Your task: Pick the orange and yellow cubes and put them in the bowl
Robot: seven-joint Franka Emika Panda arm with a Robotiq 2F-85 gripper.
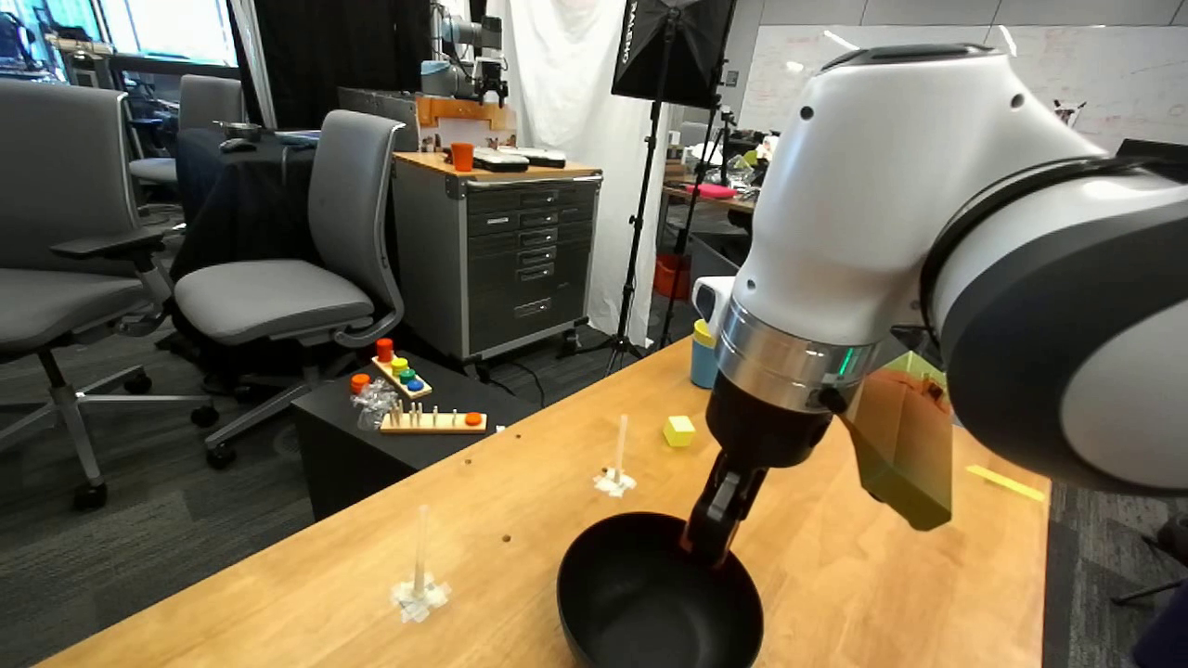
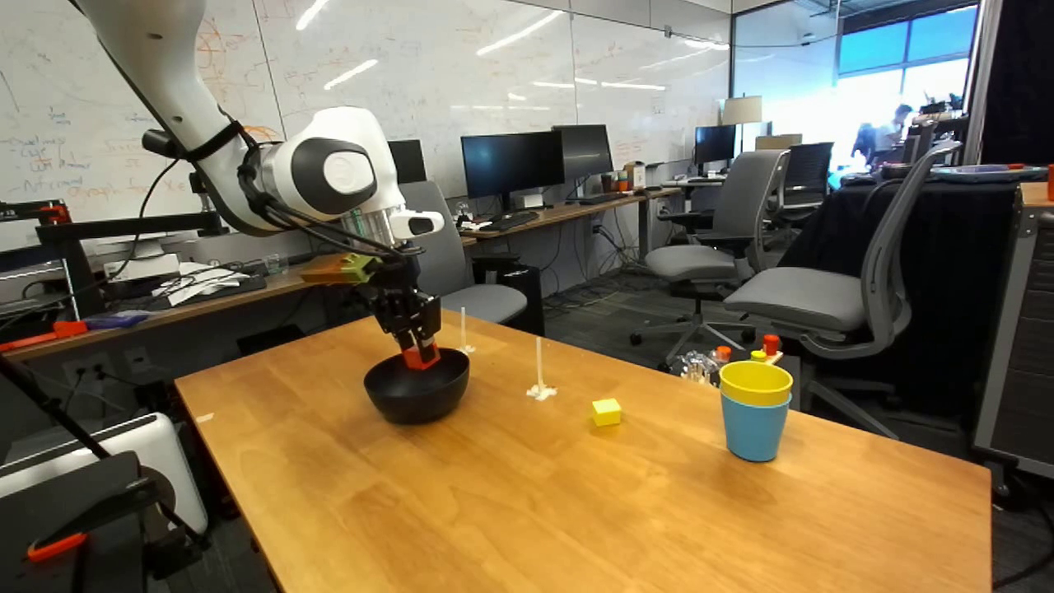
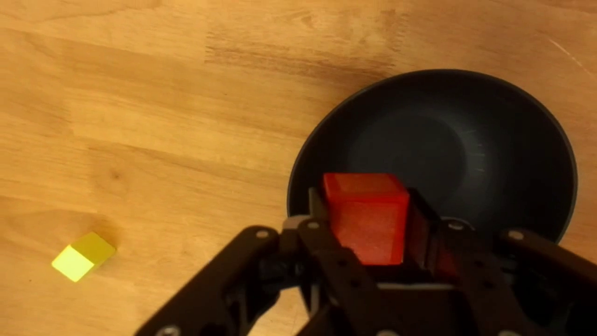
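The black bowl stands on the wooden table and shows in both exterior views point(image 1: 640, 622) point(image 2: 416, 401) and in the wrist view point(image 3: 415, 140). My gripper point(image 2: 419, 346) points down at the bowl, with its fingertips at rim height or just inside. In the wrist view the gripper point(image 3: 366, 212) is shut on the orange-red cube point(image 3: 368, 228), one finger on each side. The cube also shows in an exterior view point(image 2: 422, 357), over the bowl's opening. The yellow cube lies on the table, apart from the bowl, in all views point(image 1: 678, 430) point(image 2: 607, 413) point(image 3: 84, 256).
A yellow cup point(image 2: 756, 381) sits in a blue cup point(image 2: 753, 428) on the table, beyond the yellow cube. Two thin upright sticks point(image 2: 539, 362) point(image 2: 463, 328) are taped to the table near the bowl. A yellow tape strip point(image 1: 1005, 482) lies on the table.
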